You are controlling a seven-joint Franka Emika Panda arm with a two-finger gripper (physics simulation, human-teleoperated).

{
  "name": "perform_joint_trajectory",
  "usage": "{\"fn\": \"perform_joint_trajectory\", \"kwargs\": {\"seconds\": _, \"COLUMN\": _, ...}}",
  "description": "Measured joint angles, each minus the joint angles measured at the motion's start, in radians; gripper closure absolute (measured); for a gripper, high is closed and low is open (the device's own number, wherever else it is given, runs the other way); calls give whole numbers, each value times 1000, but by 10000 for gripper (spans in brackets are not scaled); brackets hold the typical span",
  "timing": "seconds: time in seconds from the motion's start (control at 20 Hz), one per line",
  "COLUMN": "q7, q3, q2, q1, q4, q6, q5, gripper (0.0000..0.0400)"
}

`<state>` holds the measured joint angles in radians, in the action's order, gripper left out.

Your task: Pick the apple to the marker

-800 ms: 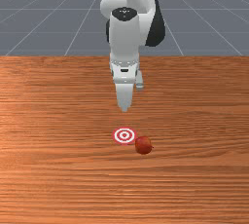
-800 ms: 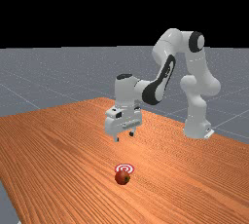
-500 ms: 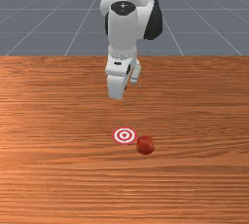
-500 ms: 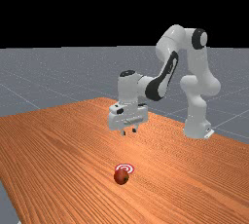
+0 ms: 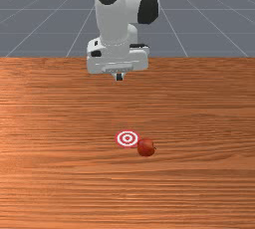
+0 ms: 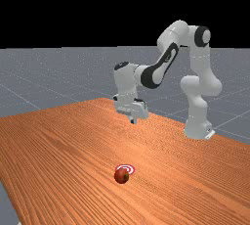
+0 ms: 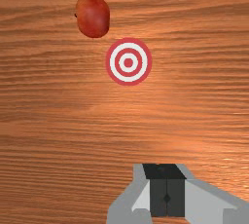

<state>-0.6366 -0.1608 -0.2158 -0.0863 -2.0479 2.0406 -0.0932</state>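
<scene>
High over the table, behind the marker in the front view, my gripper [image 5: 119, 77] is shut with nothing between its fingers; the far view has the gripper [image 6: 133, 121] well above the wood. In the wrist view the two pads of the gripper [image 7: 167, 191] meet. The red apple [image 5: 146, 147] rests on the table just beside the round red-and-white marker [image 5: 127, 138], toward the front view's right and nearer that camera. In the far view the apple [image 6: 121, 175] hides part of the marker [image 6: 128, 167]. Between apple [image 7: 93, 16] and marker [image 7: 129, 62] the wrist view shows a narrow strip of wood.
The wooden table [image 5: 55, 123] spreads around the apple and marker. At the far view's right stands the arm's base [image 6: 197, 128], by the table's edge.
My hand has turned a good deal, moved back toward the arm's base and risen. The fingers stood apart in the earlier far views and now meet. The apple has rolled slightly in place.
</scene>
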Motion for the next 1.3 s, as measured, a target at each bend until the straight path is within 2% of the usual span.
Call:
{"fn": "perform_joint_trajectory", "kwargs": {"seconds": 0.05, "q7": -10, "q3": 1, "q2": -12, "q1": -1, "q4": 11, "q6": 3, "q5": -6, "gripper": 399}}
{"fn": "perform_joint_trajectory", "kwargs": {"seconds": 0.15, "q7": -20, "q3": 4, "q2": -37, "q1": -2, "q4": 36, "q6": 14, "q5": -15, "gripper": 170}}
{"fn": "perform_joint_trajectory", "kwargs": {"seconds": 0.2, "q7": -21, "q3": 5, "q2": -48, "q1": -2, "q4": 53, "q6": 17, "q5": -19, "gripper": 103}}
{"fn": "perform_joint_trajectory", "kwargs": {"seconds": 0.3, "q7": -25, "q3": 13, "q2": -79, "q1": 0, "q4": 105, "q6": 20, "q5": -47, "gripper": 38}}
{"fn": "perform_joint_trajectory", "kwargs": {"seconds": 0.5, "q7": -86, "q3": 37, "q2": -235, "q1": -18, "q4": 300, "q6": 37, "q5": -79, "gripper": 5}}
{"fn": "perform_joint_trajectory", "kwargs": {"seconds": 0.8, "q7": -137, "q3": 82, "q2": -468, "q1": -89, "q4": 529, "q6": 53, "q5": -67, "gripper": 0}}
{"fn": "perform_joint_trajectory", "kwargs": {"seconds": 0.95, "q7": -164, "q3": 81, "q2": -584, "q1": -101, "q4": 620, "q6": 77, "q5": -65, "gripper": 0}}
{"fn": "perform_joint_trajectory", "kwargs": {"seconds": 1.1, "q7": -173, "q3": 70, "q2": -676, "q1": -90, "q4": 669, "q6": 89, "q5": -61, "gripper": 0}}
{"fn": "perform_joint_trajectory", "kwargs": {"seconds": 1.3, "q7": -176, "q3": 67, "q2": -705, "q1": -87, "q4": 673, "q6": 92, "q5": -59, "gripper": 0}}
